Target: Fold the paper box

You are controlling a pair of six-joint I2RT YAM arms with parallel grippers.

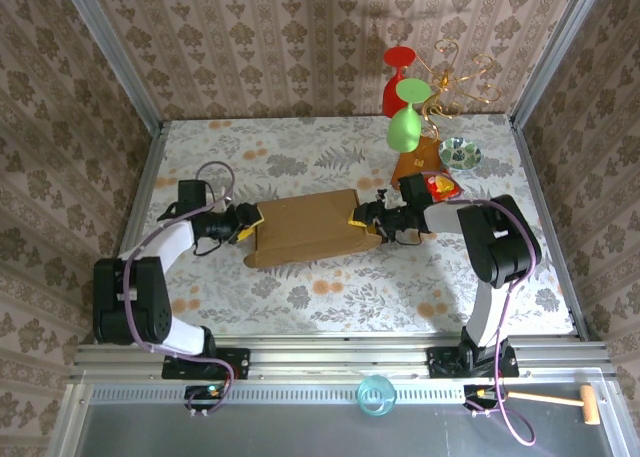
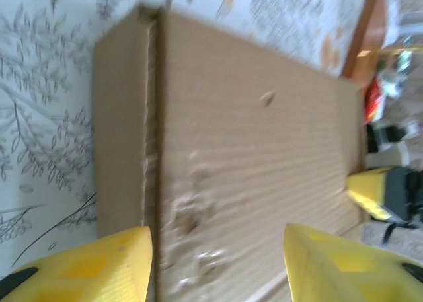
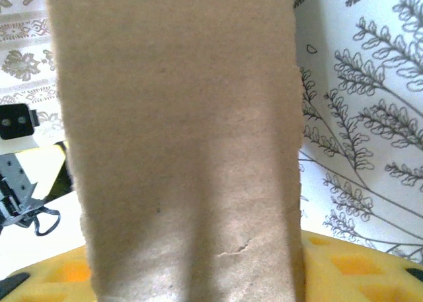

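Item: paper box point(image 1: 305, 229), light-brown corrugated card, folded shallow, laid at the middle of the floral tabletop point(image 1: 300, 147) between both hands. The left hand point(image 1: 246, 223) is set at the box's left end, its yellow fingers point(image 2: 99, 262) held wide apart. The right hand point(image 1: 368, 217) is set at the right end, with a cardboard flap point(image 3: 185, 150) spanning the gap between its pads point(image 3: 357, 262); whether it is gripped cannot be told.
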